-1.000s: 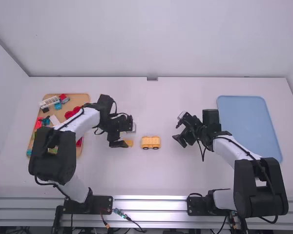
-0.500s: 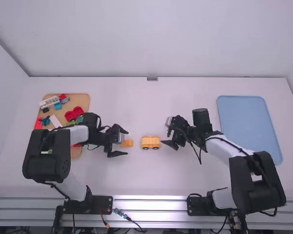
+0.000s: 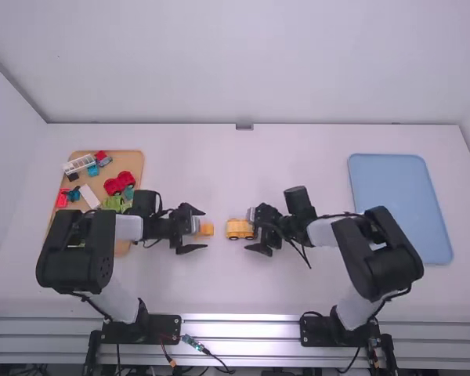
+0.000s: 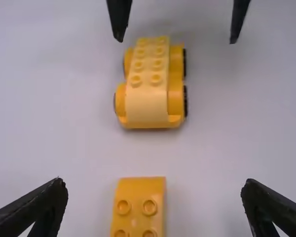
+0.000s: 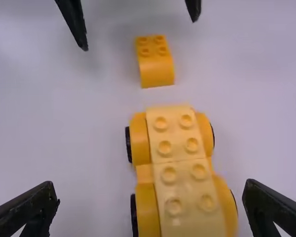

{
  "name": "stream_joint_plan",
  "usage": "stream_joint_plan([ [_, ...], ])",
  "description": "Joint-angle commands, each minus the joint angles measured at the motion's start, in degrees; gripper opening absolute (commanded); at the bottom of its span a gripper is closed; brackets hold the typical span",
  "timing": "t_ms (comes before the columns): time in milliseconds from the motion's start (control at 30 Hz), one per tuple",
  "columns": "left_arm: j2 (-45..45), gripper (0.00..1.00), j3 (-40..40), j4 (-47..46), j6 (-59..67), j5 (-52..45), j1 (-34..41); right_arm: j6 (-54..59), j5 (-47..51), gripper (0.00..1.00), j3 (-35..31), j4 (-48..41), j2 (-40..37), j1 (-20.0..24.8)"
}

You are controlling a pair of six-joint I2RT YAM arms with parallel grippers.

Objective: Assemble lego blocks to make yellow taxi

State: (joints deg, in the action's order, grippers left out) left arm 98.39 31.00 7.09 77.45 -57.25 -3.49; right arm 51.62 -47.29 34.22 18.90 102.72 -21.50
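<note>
My left gripper [image 3: 191, 230] stands open by the small orange-yellow block [image 3: 207, 229]. My right gripper [image 3: 254, 232] is open at the right end of the yellow car [image 3: 236, 229]. In the left wrist view, the studded block [image 4: 138, 207] lies between the spread fingers of the left gripper [image 4: 153, 197], with the car [image 4: 148, 89] farther off. The right wrist view has the car [image 5: 180, 168] reaching in between the open fingers of the right gripper [image 5: 150, 197], and the block [image 5: 155, 61] beyond it. Block and car are apart on the table.
A wooden tray [image 3: 129, 160] with several loose blocks, among them a red one [image 3: 120, 183], lies at the left, partly under the left arm. A blue tray [image 3: 399, 196] lies at the right.
My left gripper has stayed beside the block and moved slightly toward the camera, its fingers still spread. My right gripper has come left to the car.
</note>
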Motion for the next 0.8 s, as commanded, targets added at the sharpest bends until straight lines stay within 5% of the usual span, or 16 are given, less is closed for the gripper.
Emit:
stream_joint_plan([
  [0, -0.7, 0.98, -0.9, 1.6, -5.5, 1.0, -0.2, -0.8, -1.6, 0.99, -0.5, 2.0, 3.2, 0.4],
  [133, -0.7, 0.99, -1.0, 2.0, -4.8, 0.8, 0.5, -4.0, -4.6, 0.99, -0.5, 8.0, 7.1, 1.5],
  [767, 9.6, 0.93, 6.1, -2.4, -1.0, -0.7, 1.2, -2.0, -10.8, 0.99, -0.5, 8.1, 7.7, 2.1],
])
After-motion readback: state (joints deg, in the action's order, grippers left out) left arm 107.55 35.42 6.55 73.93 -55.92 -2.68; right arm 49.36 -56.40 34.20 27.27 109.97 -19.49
